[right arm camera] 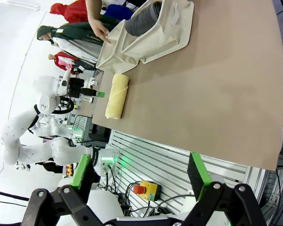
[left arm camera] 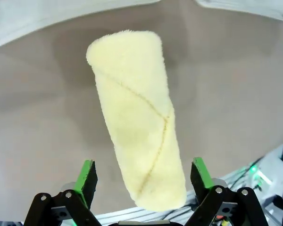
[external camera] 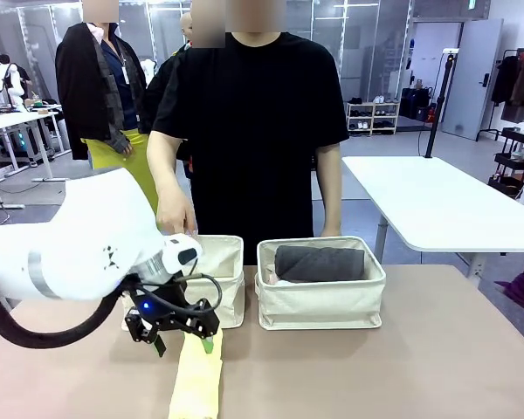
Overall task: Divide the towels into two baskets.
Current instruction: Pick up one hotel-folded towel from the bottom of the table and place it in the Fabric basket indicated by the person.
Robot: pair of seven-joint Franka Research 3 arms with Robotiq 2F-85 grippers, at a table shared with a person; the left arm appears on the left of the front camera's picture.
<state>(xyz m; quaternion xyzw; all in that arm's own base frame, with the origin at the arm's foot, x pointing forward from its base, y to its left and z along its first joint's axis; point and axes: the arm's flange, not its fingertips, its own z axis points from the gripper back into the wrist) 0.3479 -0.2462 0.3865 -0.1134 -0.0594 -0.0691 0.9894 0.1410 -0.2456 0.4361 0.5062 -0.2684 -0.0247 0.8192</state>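
The pale yellow towel (external camera: pixel 197 381) lay on the worktop (external camera: pixel 402 367) before the left basket (external camera: pixel 225 288). The left gripper (external camera: pixel 185 345) hung over its far end, jaws wide, holding nothing. The dark grey towel (external camera: pixel 319 263) lay in the right basket (external camera: pixel 321 301). A person's hand (external camera: pixel 175 212) touched the left basket's rim. The right gripper (right arm camera: pixel 140 176) stood open, empty.

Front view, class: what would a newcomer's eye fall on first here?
The yellow towel lying on the table's near edge, with the left claw open just above its far end. Behind it stand two baskets; the right one holds a grey towel, and a person's hand rests at the left one.
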